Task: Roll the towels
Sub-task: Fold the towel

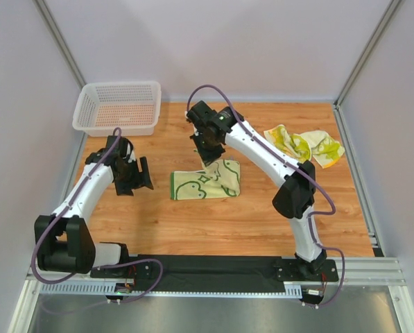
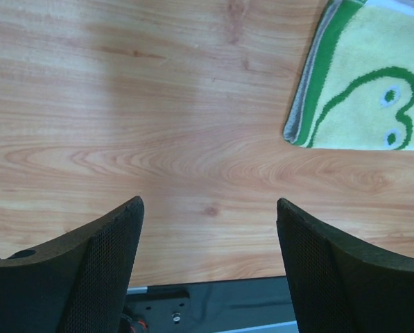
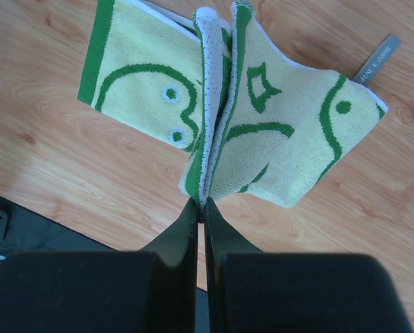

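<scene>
- Centre of the table (image 1: 158, 222): the towel (image 1: 205, 180) being worked lies here between the two arms. It is lime-yellow with green squiggles, mostly flat on the wood, with its far right part gathered up.
- The right gripper (image 3: 201, 207) is clenched on that towel. From its wrist camera the two fingers are pressed together with a fold of cloth caught between the tips.
- The pinched fold stands up as a ridge, and the cloth falls away to the wood on either side of it (the dotted white underside shows along the ridge).
- A small grey label (image 3: 376, 59) sticks out from one corner of the towel onto the wood.
- The left gripper (image 2: 208, 208) is to the left of the towel with its jaws spread wide and nothing between them, only bare wood beneath.
- In the left wrist view one green-edged corner of the towel sits up and to the right, apart from both fingers.
- Two more towels (image 1: 304, 144) lie crumpled at the far right of the table, touching each other and well apart from the one being held.
- A white mesh basket (image 1: 118, 107) sits in the far left corner, beyond the left arm.
</scene>
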Robot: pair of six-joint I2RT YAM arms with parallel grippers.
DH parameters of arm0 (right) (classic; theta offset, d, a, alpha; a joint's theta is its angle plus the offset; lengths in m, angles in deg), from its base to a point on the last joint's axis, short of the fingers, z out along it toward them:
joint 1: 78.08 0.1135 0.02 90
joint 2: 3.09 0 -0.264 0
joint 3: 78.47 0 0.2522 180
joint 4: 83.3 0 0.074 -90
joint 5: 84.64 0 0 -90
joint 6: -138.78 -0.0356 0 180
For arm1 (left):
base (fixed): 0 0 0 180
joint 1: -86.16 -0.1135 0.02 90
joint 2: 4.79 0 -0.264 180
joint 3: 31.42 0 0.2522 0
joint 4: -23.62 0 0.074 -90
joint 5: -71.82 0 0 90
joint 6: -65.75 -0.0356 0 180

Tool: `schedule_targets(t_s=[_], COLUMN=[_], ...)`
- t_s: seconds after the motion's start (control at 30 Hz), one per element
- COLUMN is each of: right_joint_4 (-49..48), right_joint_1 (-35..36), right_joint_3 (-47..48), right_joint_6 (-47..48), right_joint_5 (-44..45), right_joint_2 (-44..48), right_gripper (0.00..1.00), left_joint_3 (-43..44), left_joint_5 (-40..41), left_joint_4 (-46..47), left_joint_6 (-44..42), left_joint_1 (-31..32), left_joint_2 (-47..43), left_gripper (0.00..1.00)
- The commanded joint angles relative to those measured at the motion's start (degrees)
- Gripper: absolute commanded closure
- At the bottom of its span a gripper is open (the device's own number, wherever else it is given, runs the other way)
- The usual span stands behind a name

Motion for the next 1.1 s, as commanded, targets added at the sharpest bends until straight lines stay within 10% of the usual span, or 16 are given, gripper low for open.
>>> schedule_targets(t_s=[0.0,1.07], right_joint_4=[-0.3,-14.7], right_joint_1=[1.0,8.1], right_joint_3=[2.9,-5.3], right_joint_6=[-0.1,0.6], right_joint_5=[-0.1,-4.5], right_joint_2=[-1.5,-7.5], right_gripper=[1.00,1.00], left_joint_3=[-1.4,-1.6], left_joint_5=[0.2,-0.6], left_joint_4=[2.8,3.4], left_joint_6=[0.1,-0.5], left_joint_1=[-0.6,-0.8], left_joint_2=[-3.2,-2.3], left_gripper=[0.16,0.17])
